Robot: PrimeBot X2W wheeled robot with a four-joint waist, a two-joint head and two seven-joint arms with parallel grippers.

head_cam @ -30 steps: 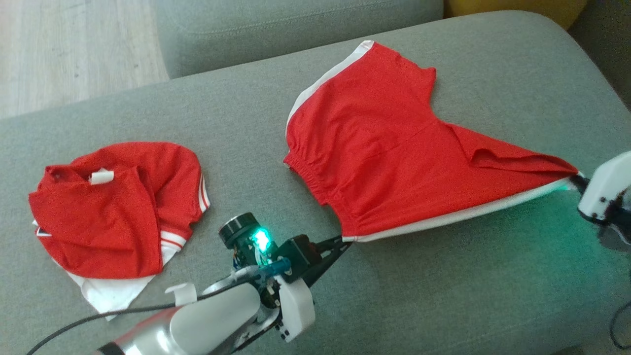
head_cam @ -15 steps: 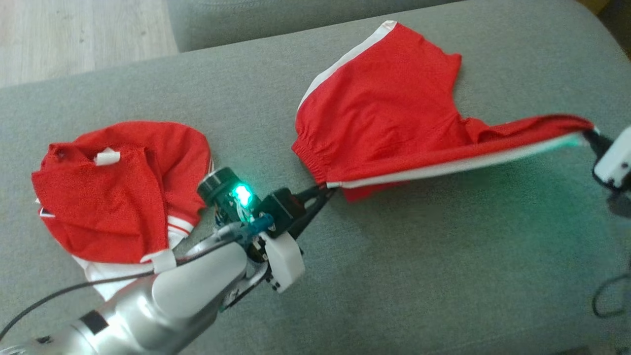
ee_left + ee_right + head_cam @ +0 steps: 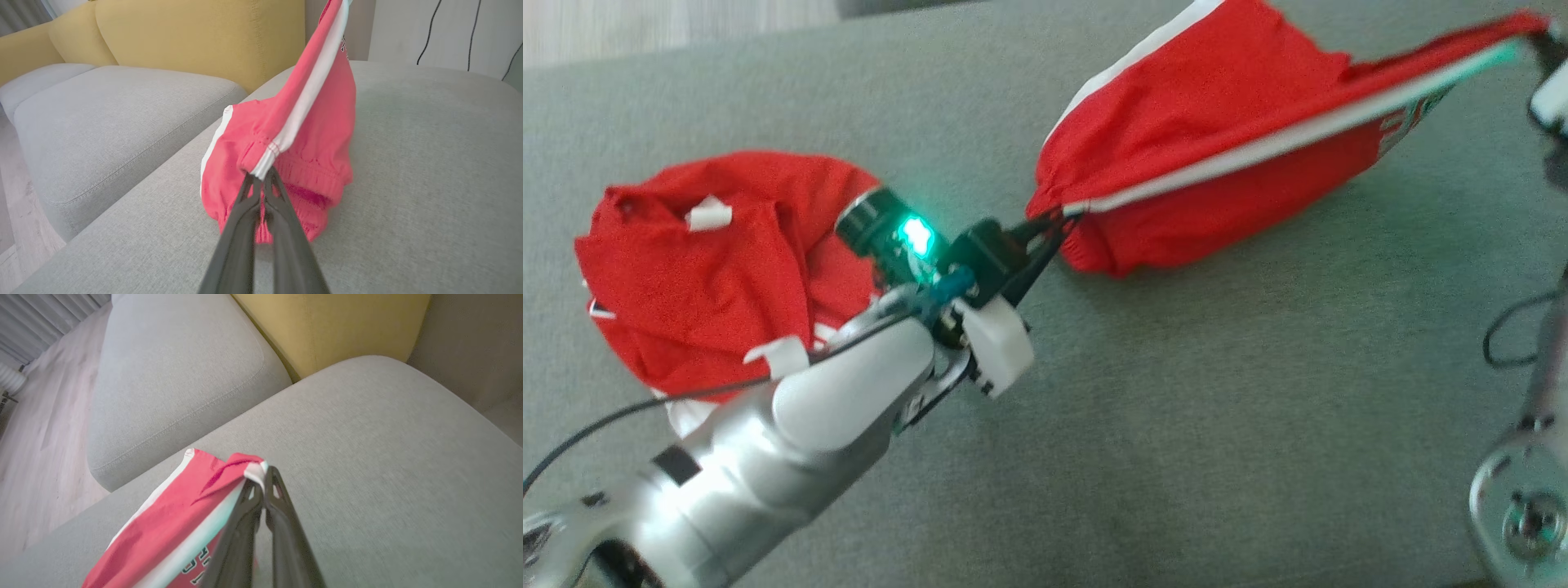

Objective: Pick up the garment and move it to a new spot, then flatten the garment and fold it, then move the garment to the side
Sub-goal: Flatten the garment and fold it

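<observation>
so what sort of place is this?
Probably a living room: grey sofa cushions, a yellow back cushion, and pale wood floor beside them. Red shorts hang over the near cushion.

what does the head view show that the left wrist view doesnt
The head view has the crumpled red jersey with its white tag, the left arm's pale forearm, and the right gripper pinching the far end of the red shorts. The left wrist view has the yellow sofa back, a second grey cushion and black cables on the wall. Both share the red shorts with their white stripe, the left gripper shut on their waistband corner, and the grey cushion beneath.
</observation>
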